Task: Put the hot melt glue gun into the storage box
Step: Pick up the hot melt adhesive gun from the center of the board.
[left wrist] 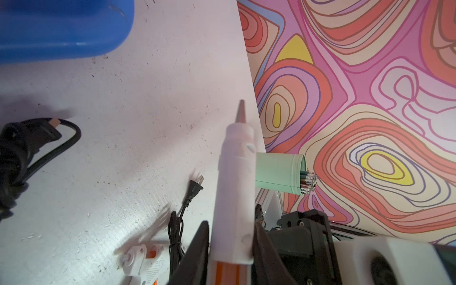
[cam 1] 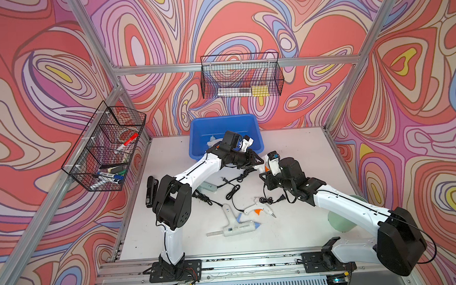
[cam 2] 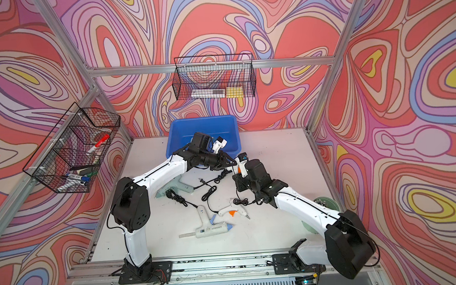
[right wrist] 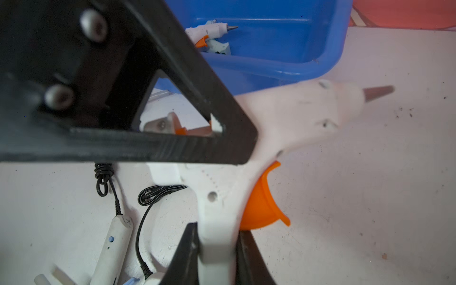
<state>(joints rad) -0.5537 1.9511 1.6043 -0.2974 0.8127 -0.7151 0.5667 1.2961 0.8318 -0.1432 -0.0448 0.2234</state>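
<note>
A small white hot melt glue gun (right wrist: 291, 123) with an orange trigger hangs well above the table, right in front of the storage box's near right corner. Both grippers hold it. My left gripper (left wrist: 230, 246) is shut on its barrel behind the nozzle; in a top view the left gripper (cam 1: 261, 161) reaches in from the left. My right gripper (right wrist: 217, 254) is shut on its handle below the trigger. The storage box (cam 1: 194, 142) is a bright blue tub at the back of the table. Another white glue gun (right wrist: 212, 32) lies inside it.
Two more glue guns, a large one (cam 1: 236, 228) and a small one (cam 1: 260, 209), lie mid-table among black cords (cam 1: 232, 191). A pale green cup (cam 1: 340, 220) stands upright at the right edge. A black stapler (cam 1: 150, 191) sits left. Wire baskets (cam 1: 106, 146) hang on the walls.
</note>
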